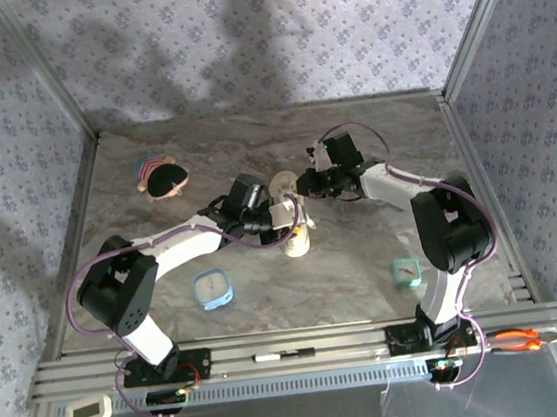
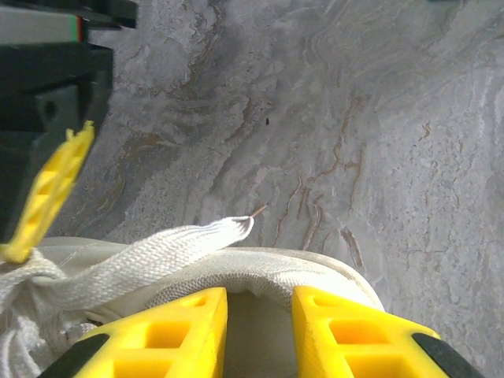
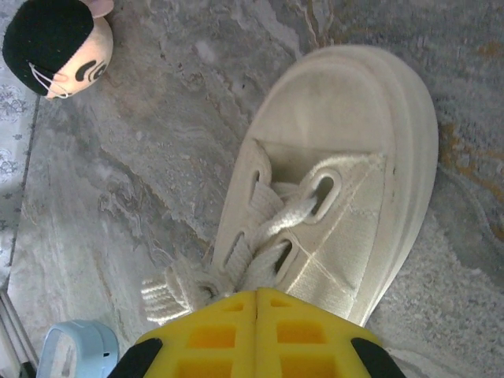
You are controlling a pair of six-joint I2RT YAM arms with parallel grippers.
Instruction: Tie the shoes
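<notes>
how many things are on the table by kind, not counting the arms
shoe: 1
doll head: 1
clocks: 2 (blue clock, green clock)
total: 4

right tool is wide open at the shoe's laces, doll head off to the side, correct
No: the right tool is shut, fingers pressed together, per the right wrist view. It is at the shoe's laces, doll head off to the side.
</notes>
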